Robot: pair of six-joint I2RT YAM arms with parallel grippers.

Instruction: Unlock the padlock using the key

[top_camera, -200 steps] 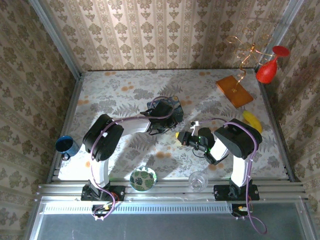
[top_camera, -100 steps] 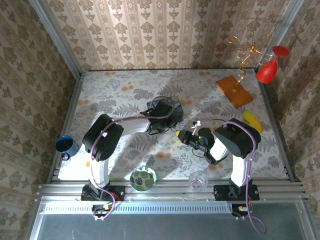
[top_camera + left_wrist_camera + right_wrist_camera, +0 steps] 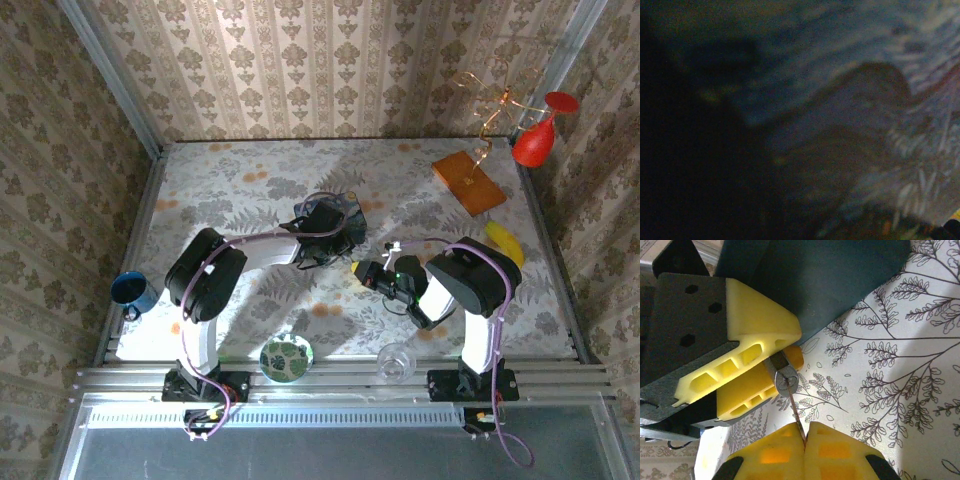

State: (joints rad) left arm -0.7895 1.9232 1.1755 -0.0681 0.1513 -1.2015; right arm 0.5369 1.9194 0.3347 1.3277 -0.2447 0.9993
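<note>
In the right wrist view, my right gripper (image 3: pixel 805 440) is shut on the key (image 3: pixel 796 415), a thin dark sliver. The key's tip sits in the keyhole on the silvery end face of the small grey padlock (image 3: pixel 785 377). My left gripper (image 3: pixel 782 357) is shut on the padlock's body between its yellow fingers (image 3: pixel 757 322). The shackle is hidden behind those fingers. Seen from above, the two grippers meet near the table's middle, the right gripper (image 3: pixel 360 271) just right of the left gripper (image 3: pixel 340 250). The left wrist view is dark and blurred, close to a blue swirly surface (image 3: pixel 840 100).
The blue painted box (image 3: pixel 336 204) sits just behind the left wrist. A blue mug (image 3: pixel 132 291) stands at the left edge. A patterned dish (image 3: pixel 286 357) and a clear glass (image 3: pixel 397 360) are near the front. An orange board (image 3: pixel 468 182), a banana (image 3: pixel 505 243) and a red goblet (image 3: pixel 536 138) are at the right.
The right arm has not visibly moved. The left arm has not visibly moved either, and both grips are the same.
</note>
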